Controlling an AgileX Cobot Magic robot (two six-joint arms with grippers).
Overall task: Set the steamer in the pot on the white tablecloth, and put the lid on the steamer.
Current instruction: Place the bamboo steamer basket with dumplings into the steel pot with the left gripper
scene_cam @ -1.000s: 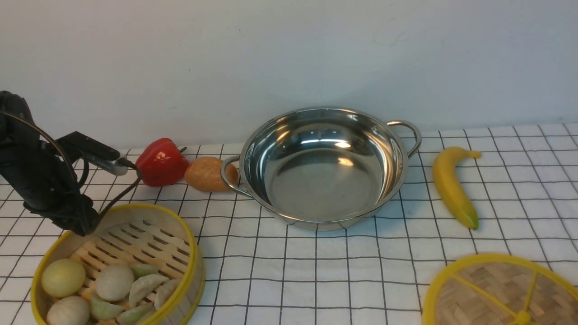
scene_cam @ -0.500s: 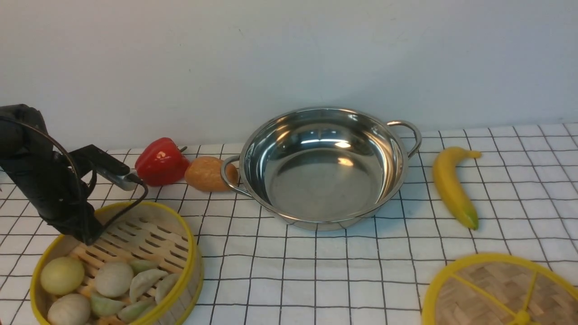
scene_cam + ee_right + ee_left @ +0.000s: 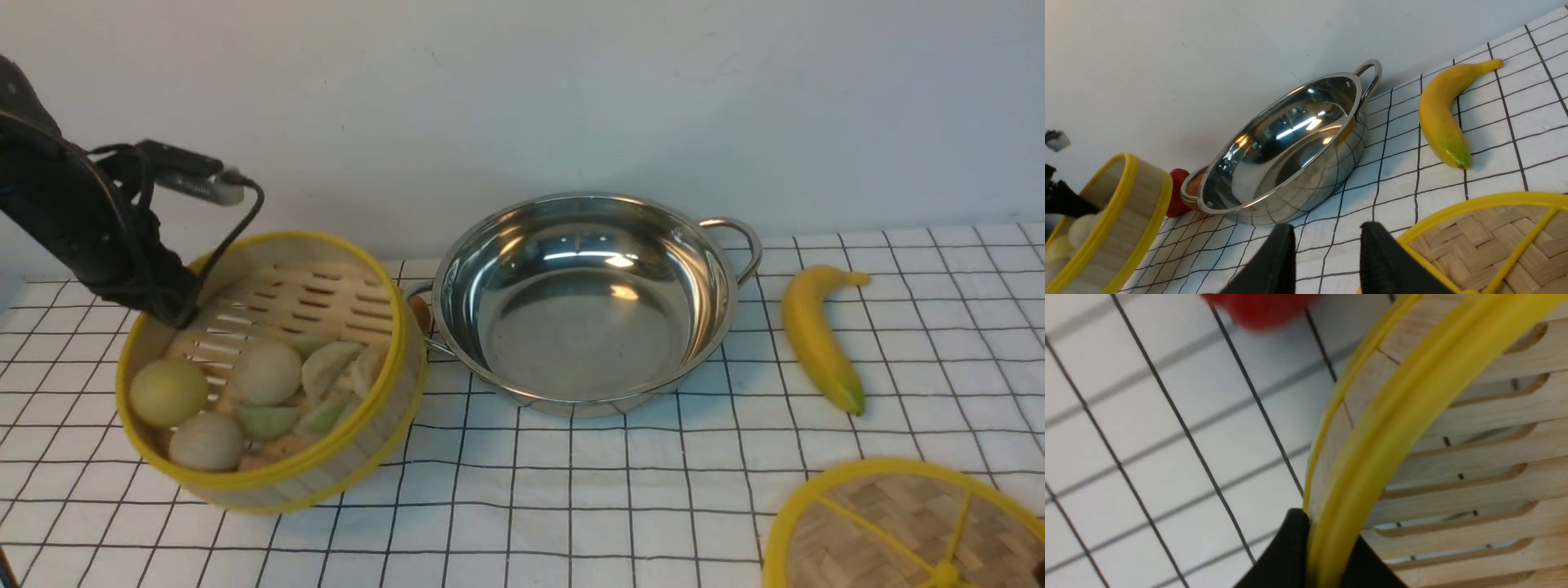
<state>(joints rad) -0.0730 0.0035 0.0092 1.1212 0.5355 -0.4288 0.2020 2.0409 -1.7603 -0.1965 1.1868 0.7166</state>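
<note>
The steamer (image 3: 326, 304) hangs tilted above the white tablecloth (image 3: 571, 506), just left of the pot (image 3: 584, 327), with buns and dumplings slid toward its low near side. My left gripper (image 3: 175, 314) is shut on its far-left yellow rim; in the left wrist view the gripper (image 3: 1327, 547) has one black finger on each side of that rim. The pot is empty. At the near right the lid (image 3: 898, 531) lies flat. Beside the lid's edge (image 3: 1486, 245), my right gripper (image 3: 1327, 232) is open over the cloth, holding nothing.
A banana (image 3: 816, 335) lies right of the pot. A red pepper (image 3: 1175, 196) and a brown potato-like piece (image 3: 1194, 185) sit by the pot's left handle, mostly hidden behind the steamer in the front view. A pale wall backs the table.
My left gripper has shut on the steamer's rim and lifted it off the cloth, up and to the right toward the pot; the basket now tilts. The right side has not moved.
</note>
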